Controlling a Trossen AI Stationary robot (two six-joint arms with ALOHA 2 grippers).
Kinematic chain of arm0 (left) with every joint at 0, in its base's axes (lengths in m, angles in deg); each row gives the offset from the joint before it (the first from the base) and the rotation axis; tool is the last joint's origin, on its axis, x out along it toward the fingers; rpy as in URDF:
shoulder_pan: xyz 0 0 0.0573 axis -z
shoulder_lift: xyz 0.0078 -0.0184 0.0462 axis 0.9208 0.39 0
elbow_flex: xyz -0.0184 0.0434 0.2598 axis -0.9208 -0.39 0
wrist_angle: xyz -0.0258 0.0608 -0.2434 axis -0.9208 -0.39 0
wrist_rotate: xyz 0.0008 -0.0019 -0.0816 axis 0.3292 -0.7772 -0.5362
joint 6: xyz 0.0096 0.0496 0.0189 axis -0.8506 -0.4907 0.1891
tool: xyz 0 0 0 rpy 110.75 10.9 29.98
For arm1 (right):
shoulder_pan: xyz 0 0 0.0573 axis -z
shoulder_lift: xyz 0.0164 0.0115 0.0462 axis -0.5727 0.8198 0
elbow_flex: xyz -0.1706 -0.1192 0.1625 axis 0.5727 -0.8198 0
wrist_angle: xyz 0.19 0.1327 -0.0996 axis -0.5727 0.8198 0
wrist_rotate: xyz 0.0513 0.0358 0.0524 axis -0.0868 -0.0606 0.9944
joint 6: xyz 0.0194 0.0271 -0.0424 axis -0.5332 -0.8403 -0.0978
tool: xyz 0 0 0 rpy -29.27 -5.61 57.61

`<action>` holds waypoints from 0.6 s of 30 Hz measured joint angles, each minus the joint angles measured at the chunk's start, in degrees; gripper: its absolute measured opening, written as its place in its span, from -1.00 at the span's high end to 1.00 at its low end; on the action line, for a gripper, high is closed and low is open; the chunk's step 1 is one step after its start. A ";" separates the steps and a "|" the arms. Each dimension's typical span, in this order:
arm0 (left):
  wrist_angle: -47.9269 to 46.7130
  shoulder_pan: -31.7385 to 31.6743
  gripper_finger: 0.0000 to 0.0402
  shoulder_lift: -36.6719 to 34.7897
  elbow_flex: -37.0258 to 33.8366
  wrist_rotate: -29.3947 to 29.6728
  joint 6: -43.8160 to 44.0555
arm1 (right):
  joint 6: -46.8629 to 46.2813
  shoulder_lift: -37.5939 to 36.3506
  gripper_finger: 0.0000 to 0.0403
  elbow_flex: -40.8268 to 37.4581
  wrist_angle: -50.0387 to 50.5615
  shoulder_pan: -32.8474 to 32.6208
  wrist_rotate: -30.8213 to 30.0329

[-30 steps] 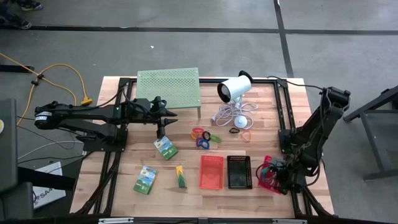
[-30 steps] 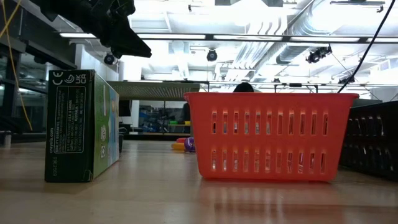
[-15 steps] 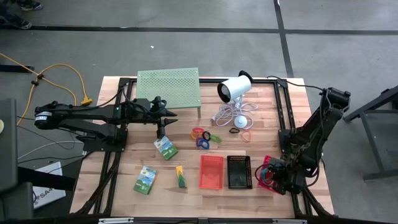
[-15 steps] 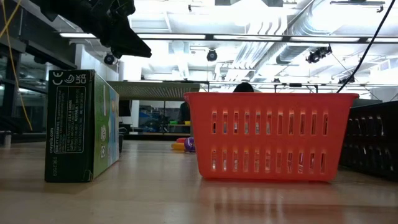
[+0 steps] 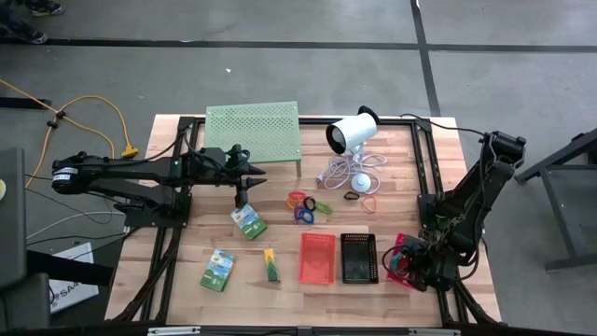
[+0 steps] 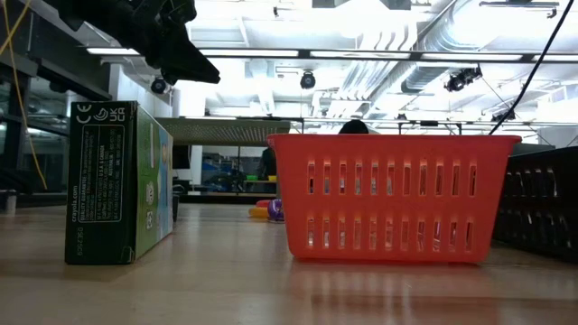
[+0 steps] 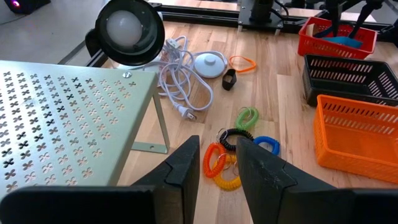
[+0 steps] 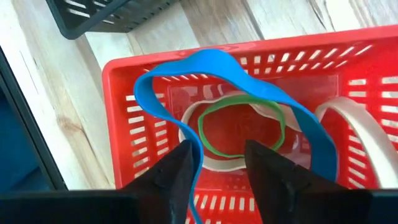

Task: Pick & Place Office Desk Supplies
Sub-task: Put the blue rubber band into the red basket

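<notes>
Your right claw [image 8: 214, 163] hangs directly over the pink basket [image 5: 401, 259] at the table's near right corner, and its fingers have just parted: a moment ago they were shut, and now a clear gap shows between them in the right wrist view. The blue band [image 8: 186, 78] is draped over the basket's rim and across its inside, one strand running down beside a finger, so you cannot yet be sure it has dropped free; the green band [image 8: 241, 124] and a white band [image 8: 354, 118] lie flat on the basket floor. Read this as the release step of one drop-off, nearly done; lift straight up and watch that the blue band does not trail out with the claw. Your left claw [image 7: 216, 163] has not moved, hovering slightly open and empty just beside the pale-green stand [image 5: 252, 126], aimed at the coiled loops [image 7: 239, 134] left in the middle of the table. Still to be sorted are those loops, the orange band [image 7: 242, 62] near the white lamp [image 5: 353, 133], and the green packs [image 5: 248, 221] toward the near left of the table, with the red basket [image 5: 316, 257] and the black basket [image 5: 358, 258] standing along the near edge.
</notes>
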 joint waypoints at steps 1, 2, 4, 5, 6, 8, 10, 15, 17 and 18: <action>-0.02 0.00 0.49 -0.01 0.00 0.01 -0.02 | 0.15 0.00 0.28 0.00 0.00 0.02 0.02; 0.00 0.02 0.49 -0.01 0.00 0.00 0.00 | 0.14 0.00 0.26 0.00 0.00 0.02 0.02; -0.02 0.02 0.49 -0.01 0.00 -0.01 0.00 | 0.16 0.00 0.22 0.00 0.02 0.02 0.02; -0.01 0.00 0.49 -0.01 0.00 -0.01 -0.02 | 0.16 0.00 0.19 0.00 0.00 0.02 0.06; 0.00 0.01 0.49 -0.01 0.00 0.01 -0.01 | 0.16 -0.10 0.17 0.00 0.02 0.02 0.14; 0.00 0.00 0.49 0.00 0.00 0.01 -0.01 | 0.16 -0.48 0.12 0.00 -0.02 0.00 0.17; 0.00 0.00 0.49 -0.01 0.01 -0.01 -0.01 | 0.14 -1.14 0.08 0.00 -0.07 0.00 0.17; 0.00 0.00 0.49 -0.01 0.00 -0.01 -0.02 | 0.56 -3.59 -0.04 0.00 -1.42 0.00 1.32; 0.00 0.01 0.49 0.00 0.01 0.00 -0.01 | 0.95 -4.51 -0.07 0.00 -2.48 0.00 1.76; -0.01 0.00 0.49 0.00 0.00 0.00 0.00 | 1.13 -4.91 -0.08 0.00 -3.06 0.00 2.16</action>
